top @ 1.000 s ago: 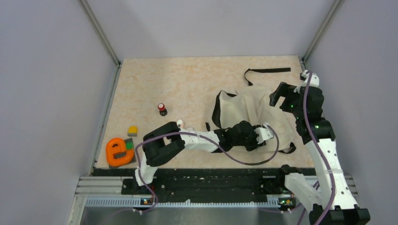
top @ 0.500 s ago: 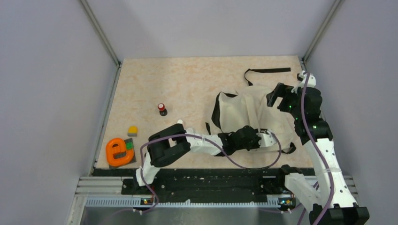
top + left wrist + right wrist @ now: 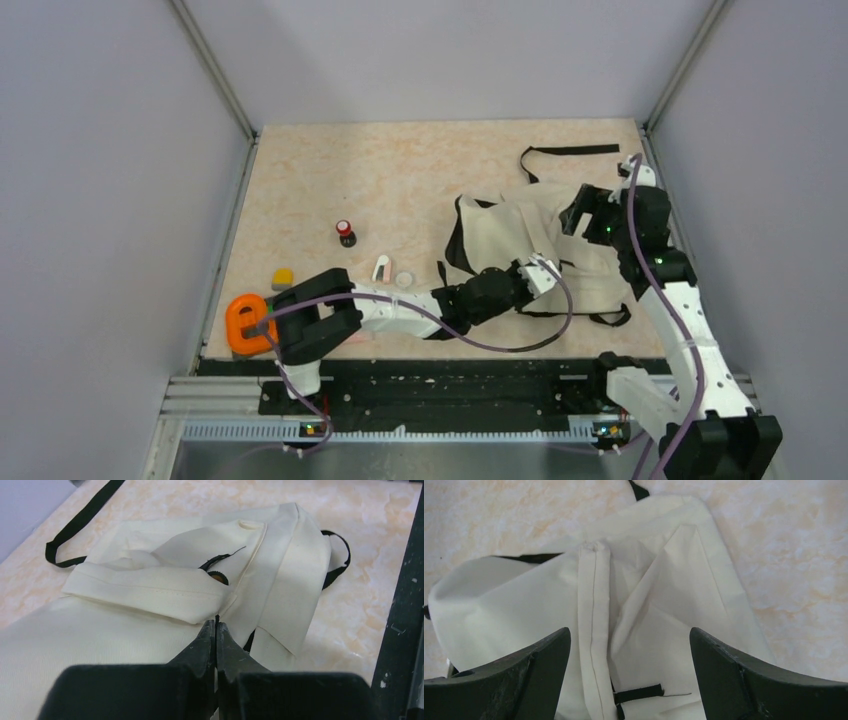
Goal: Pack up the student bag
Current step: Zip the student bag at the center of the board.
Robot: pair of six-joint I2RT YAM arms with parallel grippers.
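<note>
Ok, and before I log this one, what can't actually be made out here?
- Inside of the student bag: in every view, folded cloth covers it.
- Whether the shut left pincer pinches cloth: left wrist view, its tips end right at the fold.
- Orange object: top view, the left arm's elbow covers part.
- Two pale bits by that arm: top view, too small to name.

Orange e-shaped piece (image 3: 240, 320), yellow block (image 3: 283, 277) and red-capped bottle (image 3: 344, 233) stand on the table (image 3: 400, 170).

Cream student bag (image 3: 505, 235), black straps (image 3: 572, 150), orange toy (image 3: 238, 322), peach-marbled table (image 3: 380, 170).
</note>
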